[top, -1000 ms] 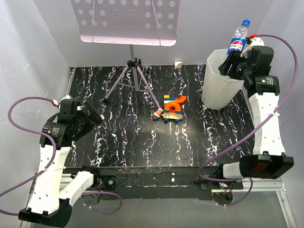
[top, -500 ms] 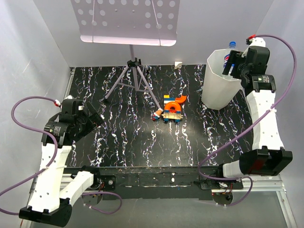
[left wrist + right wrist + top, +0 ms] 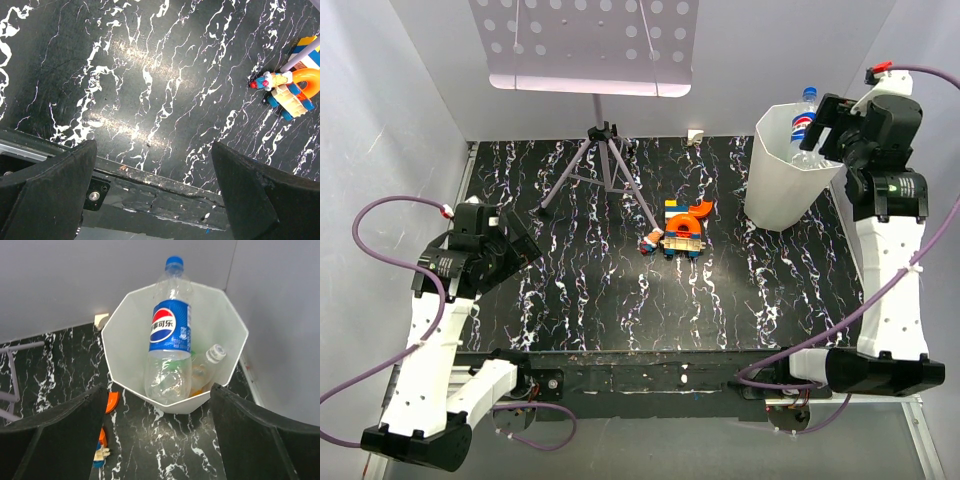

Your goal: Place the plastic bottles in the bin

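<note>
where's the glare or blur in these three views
left wrist: a bright glare patch on the glossy black white-veined table, and the left hand is dark and soft-edged; right wrist: the tall white translucent plastic bin and the clear blue-labelled Pepsi bottle are sharp; top external: even light, no hard shadows

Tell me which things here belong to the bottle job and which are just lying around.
Part of the job:
- Pepsi bottle, leaning inside the bin
- white-capped clear bottle, lower in the bin beside it
- bin

Just lying about:
- toy blocks, mid-table
- music stand, at the back
</note>
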Controlling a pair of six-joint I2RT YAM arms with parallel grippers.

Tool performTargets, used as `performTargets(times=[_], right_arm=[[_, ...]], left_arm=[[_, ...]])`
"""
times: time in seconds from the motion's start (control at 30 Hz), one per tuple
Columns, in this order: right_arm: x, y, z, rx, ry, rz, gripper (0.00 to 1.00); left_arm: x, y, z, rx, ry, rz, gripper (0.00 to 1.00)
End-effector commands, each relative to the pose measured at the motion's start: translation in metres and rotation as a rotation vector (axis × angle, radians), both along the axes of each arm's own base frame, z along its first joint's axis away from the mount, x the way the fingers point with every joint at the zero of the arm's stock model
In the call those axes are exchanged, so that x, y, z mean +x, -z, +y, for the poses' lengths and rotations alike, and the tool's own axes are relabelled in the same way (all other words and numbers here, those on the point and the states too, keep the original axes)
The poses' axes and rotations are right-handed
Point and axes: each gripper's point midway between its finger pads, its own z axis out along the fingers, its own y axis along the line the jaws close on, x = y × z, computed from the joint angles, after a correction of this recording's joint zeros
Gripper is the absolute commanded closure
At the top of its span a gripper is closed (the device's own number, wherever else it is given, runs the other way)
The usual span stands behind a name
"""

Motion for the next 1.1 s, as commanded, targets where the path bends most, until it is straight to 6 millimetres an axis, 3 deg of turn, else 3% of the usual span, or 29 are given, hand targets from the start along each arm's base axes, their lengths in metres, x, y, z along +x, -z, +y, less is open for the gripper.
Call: performTargets(times=[0.0, 0.2, 0.4, 0.6, 0.73, 0.8, 0.9, 1.07], right_arm=[[0.013, 0.024, 0.016, 0.075, -0.061, 0.087, 0.11], [0.036, 0.054, 0.023, 0.146, -0.088, 0.188, 0.1], [0.051, 0.067, 0.016, 0.171, -0.062, 0.217, 0.1], [0.075, 0.078, 0.055, 0.34, -0.241, 0.255, 0.09], [0.087, 0.055, 0.08, 0.403, -0.384, 0.226, 0.09], [0.087, 0.043, 0.082, 0.402, -0.408, 0.215, 0.08], [0.078, 0.027, 0.067, 0.347, -0.33, 0.192, 0.08], [0.059, 0.022, 0.034, 0.239, -0.164, 0.136, 0.07]], left_arm=[[-0.001, -0.015, -0.001, -0.007, 0.018, -0.056, 0.01], [-0.003, -0.015, 0.0, 0.008, 0.029, -0.045, 0.0], [-0.008, -0.016, 0.004, 0.023, 0.029, -0.05, 0.01], [-0.009, -0.015, 0.004, 0.025, 0.032, -0.042, 0.01], [-0.013, -0.018, 0.008, 0.041, 0.024, -0.05, 0.01], [-0.013, -0.016, 0.008, 0.04, 0.023, -0.05, 0.0], [-0.015, -0.012, 0.006, 0.031, 0.022, -0.039, 0.01], [-0.011, -0.009, 0.002, 0.012, 0.032, -0.039, 0.0]])
